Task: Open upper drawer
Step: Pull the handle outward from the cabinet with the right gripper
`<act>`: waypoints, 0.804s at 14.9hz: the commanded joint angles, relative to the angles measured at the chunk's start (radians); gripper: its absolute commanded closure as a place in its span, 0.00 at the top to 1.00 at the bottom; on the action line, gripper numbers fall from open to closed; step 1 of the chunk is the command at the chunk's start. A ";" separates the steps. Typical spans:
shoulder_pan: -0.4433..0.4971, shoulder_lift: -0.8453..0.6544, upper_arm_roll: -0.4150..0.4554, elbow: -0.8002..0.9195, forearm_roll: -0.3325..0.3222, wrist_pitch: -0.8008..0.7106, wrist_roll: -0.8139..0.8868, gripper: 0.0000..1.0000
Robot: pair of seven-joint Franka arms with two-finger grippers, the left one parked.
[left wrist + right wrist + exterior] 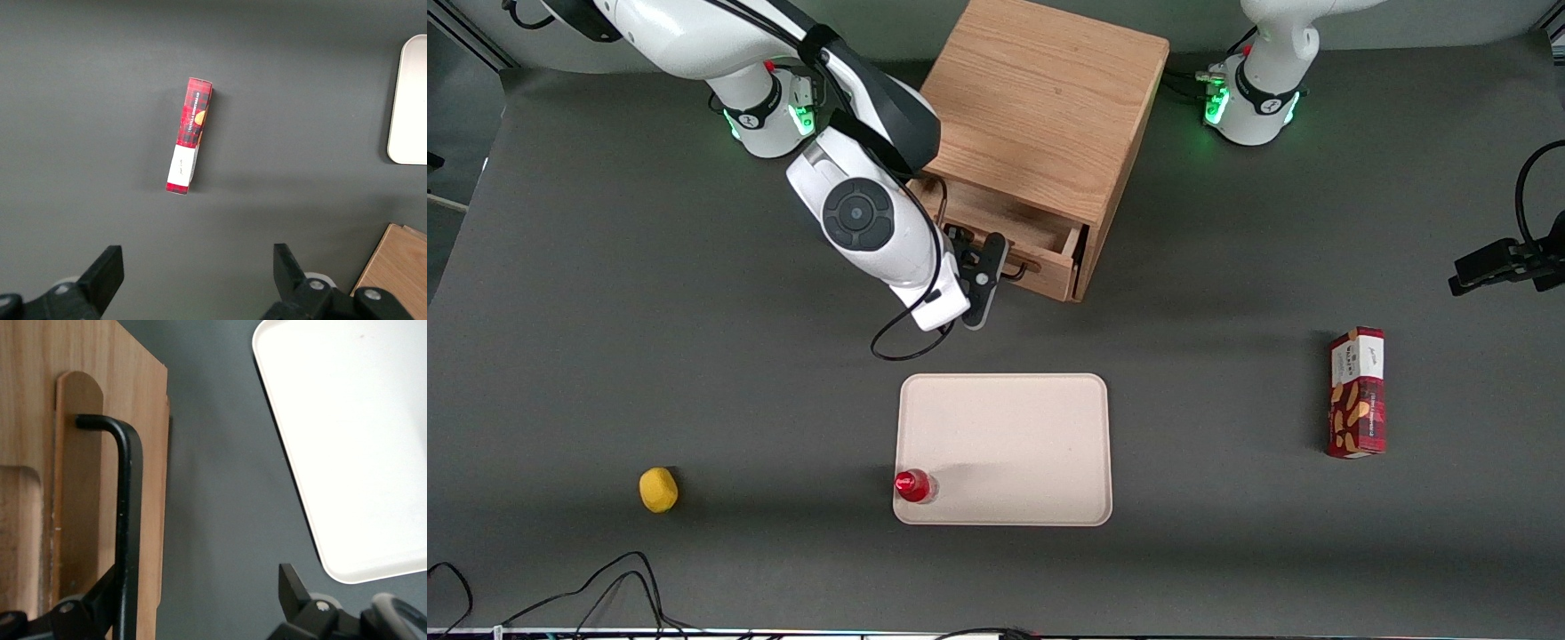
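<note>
The oak cabinet [1045, 107] stands at the table's back middle. Its upper drawer [1005, 233] is pulled partly out, and its inside shows empty. The drawer's thin black wire handle [1021, 268] runs across its front; it also shows in the right wrist view [127, 520] against the oak drawer front [79, 487]. My right gripper [983, 283] is at the handle, in front of the drawer. It is open wide [197, 593]: one finger [100, 597] lies at the handle bar, between it and the drawer front, and the other finger [293, 587] is well apart over the table. The lower drawer is hidden.
A cream tray [1005, 427] lies nearer the front camera than the cabinet, with a red-capped bottle [913, 485] at its corner. A yellow lemon-like thing [658, 489] lies toward the working arm's end. A red snack box [1357, 391] lies toward the parked arm's end.
</note>
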 commanded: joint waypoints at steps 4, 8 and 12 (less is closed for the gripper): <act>-0.014 0.049 -0.013 0.072 -0.018 0.007 -0.042 1.00; -0.014 0.072 -0.034 0.100 -0.018 0.029 -0.062 1.00; -0.018 0.080 -0.060 0.103 -0.018 0.056 -0.092 1.00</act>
